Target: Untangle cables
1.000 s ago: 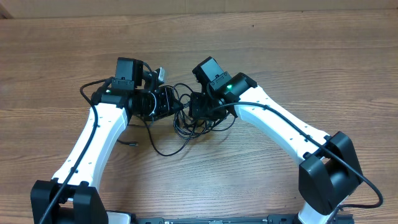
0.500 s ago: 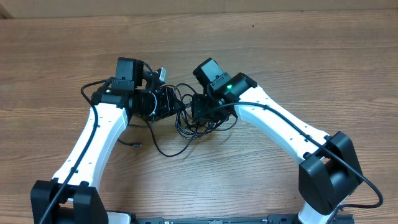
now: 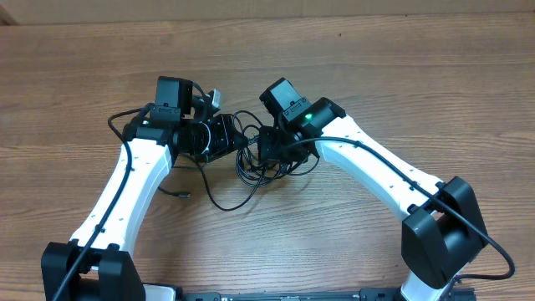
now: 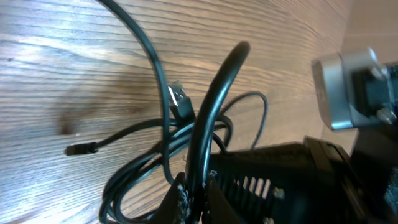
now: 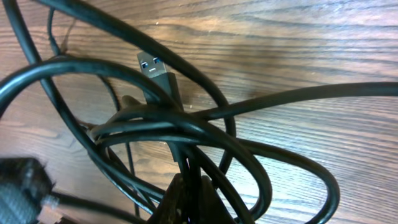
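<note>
The cables [image 3: 251, 163] are thin black cords bunched in a tangle of loops held up above the wooden table between my two grippers. My left gripper [image 3: 226, 138] is shut on one cord at the tangle's left side; in the left wrist view the cord [image 4: 208, 112] rises from between the jaws [image 4: 198, 193], with a USB plug [image 4: 180, 102] and a small plug [image 4: 81, 149] nearby. My right gripper [image 3: 266, 149] is shut on cords at the tangle's right side; the right wrist view shows its jaws [image 5: 189, 193] pinching strands below a USB plug [image 5: 155, 68].
A loose cord loop [image 3: 221, 201] trails toward the front of the table, with a small plug [image 3: 177, 195] lying by my left arm. A thicker black wire [image 3: 117, 121] runs along the left arm. The wooden table [image 3: 418, 84] extends all round.
My left gripper has stayed in place, and the cords between the grippers look much the same. The right arm has barely moved.
</note>
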